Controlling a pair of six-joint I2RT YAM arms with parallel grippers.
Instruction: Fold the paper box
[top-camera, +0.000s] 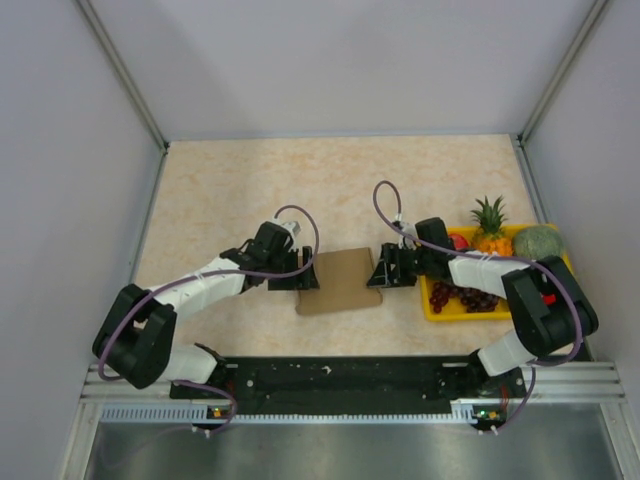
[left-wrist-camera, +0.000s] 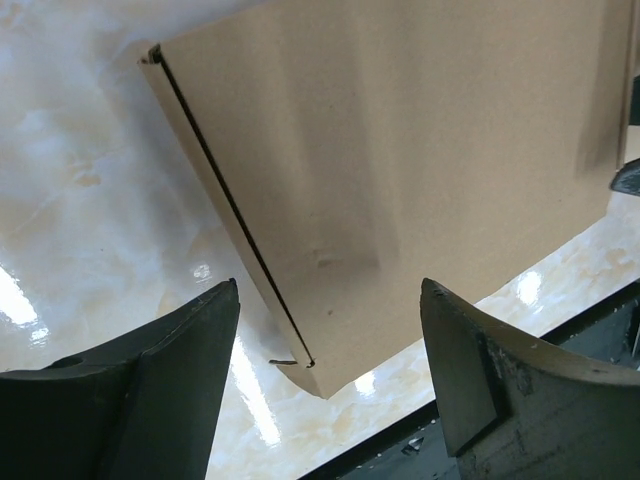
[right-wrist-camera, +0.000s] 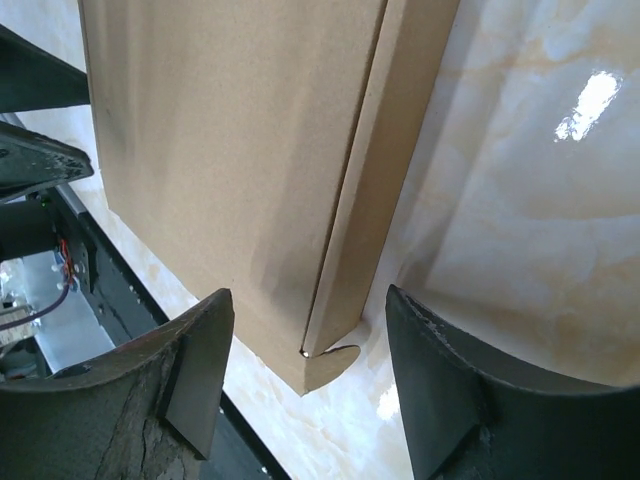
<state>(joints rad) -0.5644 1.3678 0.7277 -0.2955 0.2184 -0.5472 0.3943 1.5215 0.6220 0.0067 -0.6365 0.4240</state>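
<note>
Both arms reach inward (elbows bent); left gripper (top-camera: 305, 277) and right gripper (top-camera: 379, 273) gape beside the paper box (top-camera: 340, 282).

The paper box (top-camera: 340, 282) is lying flat on the surface (top-camera: 250, 190), about midway across and toward the near edge. The left pincer (top-camera: 308, 272) is sitting just beside the box's left edge and the right pincer (top-camera: 378, 272) just beside its right edge, so the box is lying between them. Further right, a tray (top-camera: 460, 316) is resting on the surface, carrying a pineapple (top-camera: 490, 230) and a melon (top-camera: 538, 242) at its back and grapes (top-camera: 462, 297) at its front.
</note>
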